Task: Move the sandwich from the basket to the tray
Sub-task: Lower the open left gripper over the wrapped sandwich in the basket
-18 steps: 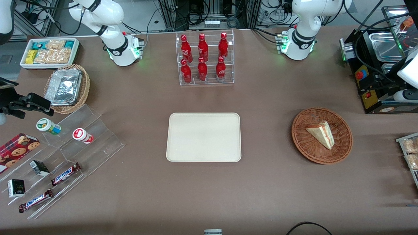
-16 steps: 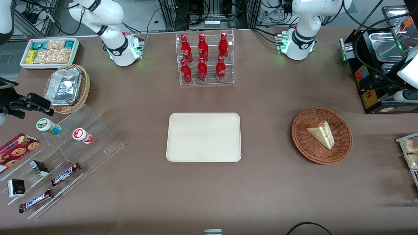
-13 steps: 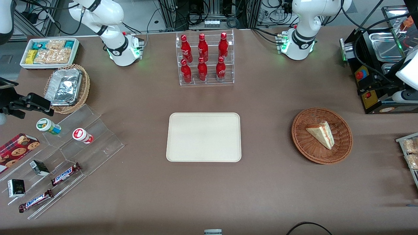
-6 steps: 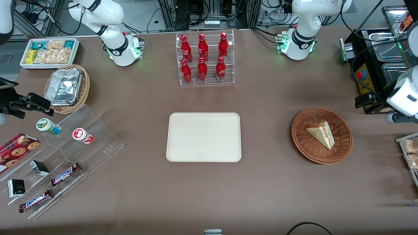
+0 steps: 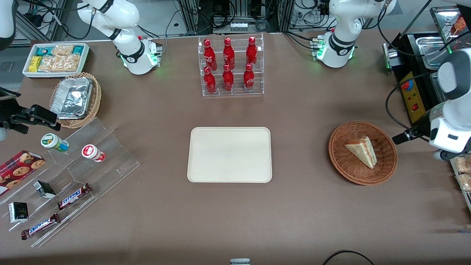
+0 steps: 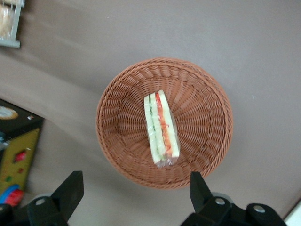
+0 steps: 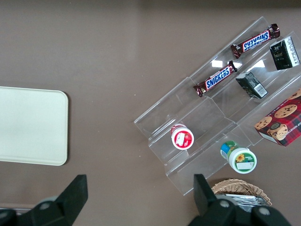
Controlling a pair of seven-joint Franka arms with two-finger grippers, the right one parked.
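Front view: the end effector [image 6: 134, 200] has swung from the black machine toward the basket [image 5: 363, 152], now hovering high beside it with fingers spread wide. The sandwich [image 5: 362, 151] lies untouched in the basket, well apart from the tray [image 5: 229, 154]; descent likely follows.

The end effector [image 6: 134, 188] has swung in near the basket [image 5: 363, 152].

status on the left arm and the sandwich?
Gripper open, above the basket, holding nothing. Sandwich lying in basket, untouched. Tray bare. Nothing between basket and tray.
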